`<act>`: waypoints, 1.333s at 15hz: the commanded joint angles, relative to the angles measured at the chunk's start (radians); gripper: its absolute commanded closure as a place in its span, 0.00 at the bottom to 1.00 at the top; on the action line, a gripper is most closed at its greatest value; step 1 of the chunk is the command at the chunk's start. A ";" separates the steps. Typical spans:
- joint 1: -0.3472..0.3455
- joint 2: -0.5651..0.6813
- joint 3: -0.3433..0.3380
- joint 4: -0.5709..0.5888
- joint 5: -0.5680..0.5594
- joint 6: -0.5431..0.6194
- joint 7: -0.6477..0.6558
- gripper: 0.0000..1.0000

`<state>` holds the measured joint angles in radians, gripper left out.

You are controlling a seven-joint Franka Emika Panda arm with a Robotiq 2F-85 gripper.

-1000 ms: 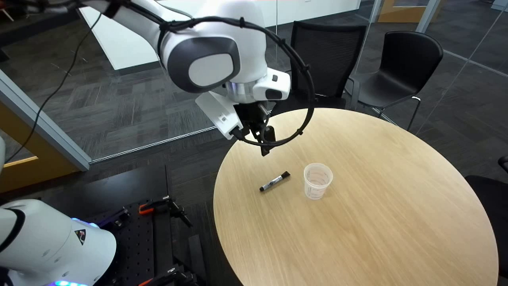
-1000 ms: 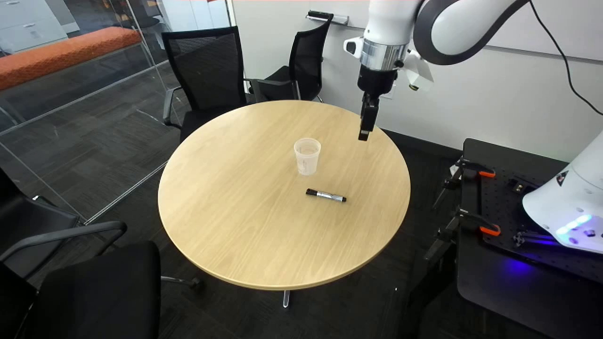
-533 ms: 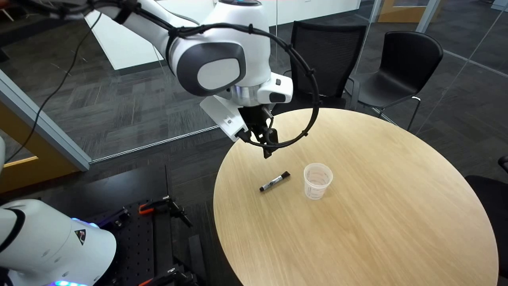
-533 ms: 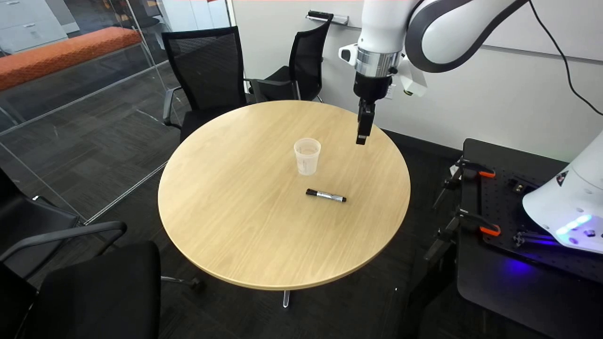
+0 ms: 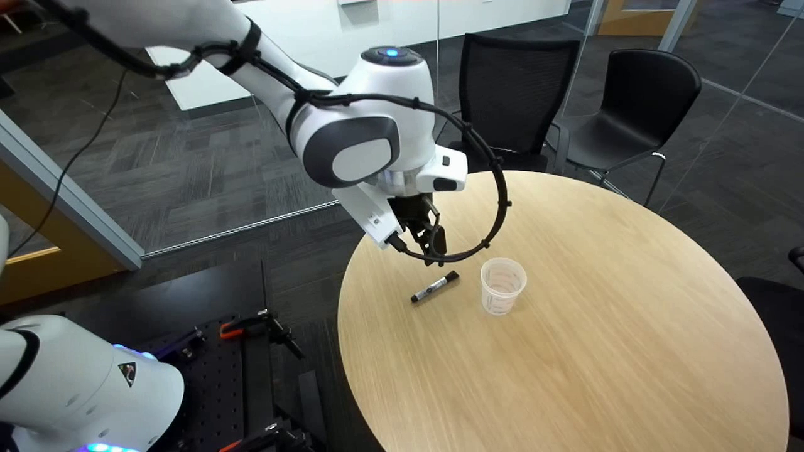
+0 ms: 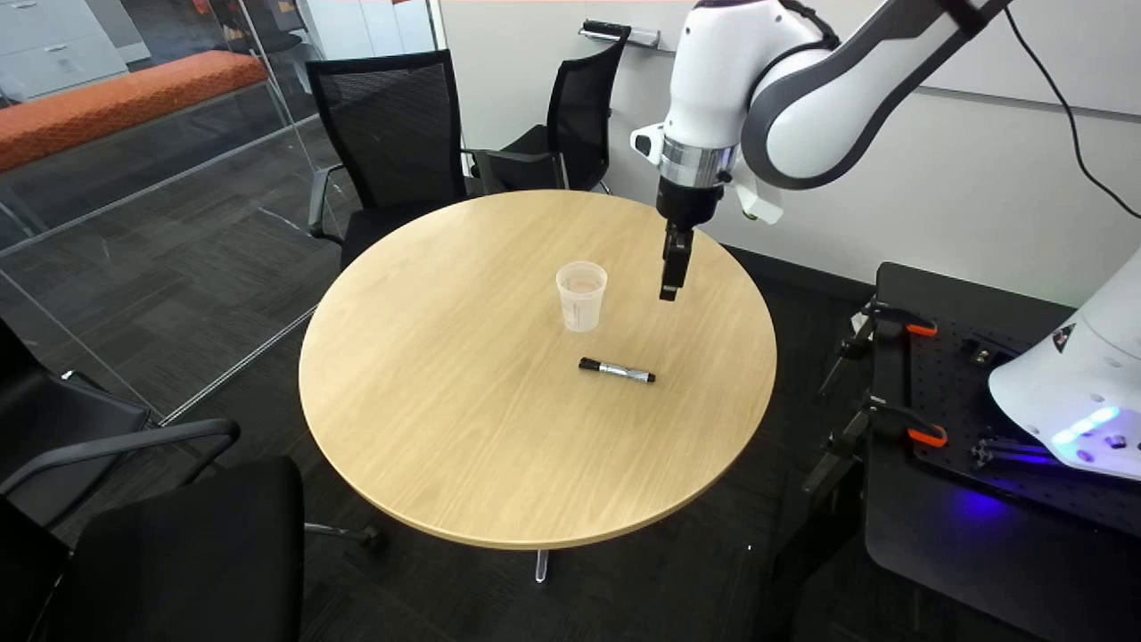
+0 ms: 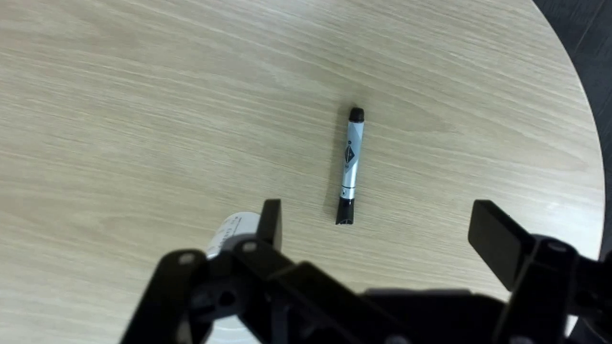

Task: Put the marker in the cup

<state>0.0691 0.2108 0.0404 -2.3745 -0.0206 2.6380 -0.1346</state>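
The marker has a silver-grey barrel and black ends. It lies flat on the round wooden table in both exterior views [image 5: 434,287] [image 6: 617,370] and in the wrist view [image 7: 350,165]. The small translucent white cup stands upright beside it in both exterior views [image 5: 501,294] [image 6: 581,303]. In the wrist view the cup [image 7: 235,230] is partly hidden behind the left finger. My gripper [image 7: 375,210] is open and empty, its fingers wide apart. The marker's near end appears between the fingertips, left of middle. In both exterior views the gripper [image 5: 434,262] [image 6: 669,294] is above the table, close to the marker and cup.
The round table [image 5: 603,351] has its edge at the right of the wrist view. Black chairs [image 6: 388,134] stand around it. A black stand [image 6: 963,535] with clamps carries the robot base. A dark cable loop [image 5: 496,182] hangs from the wrist.
My gripper has moved down towards the table and nearer to the marker. The marker and the cup have not moved.
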 commanded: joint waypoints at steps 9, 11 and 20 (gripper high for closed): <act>-0.021 0.349 0.023 0.152 -0.020 0.164 -0.019 0.00; -0.021 0.394 0.025 0.194 -0.027 0.161 -0.022 0.00; -0.028 0.547 0.048 0.362 -0.032 0.108 -0.026 0.00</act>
<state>0.0577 0.7128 0.0681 -2.0782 -0.0385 2.7812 -0.1348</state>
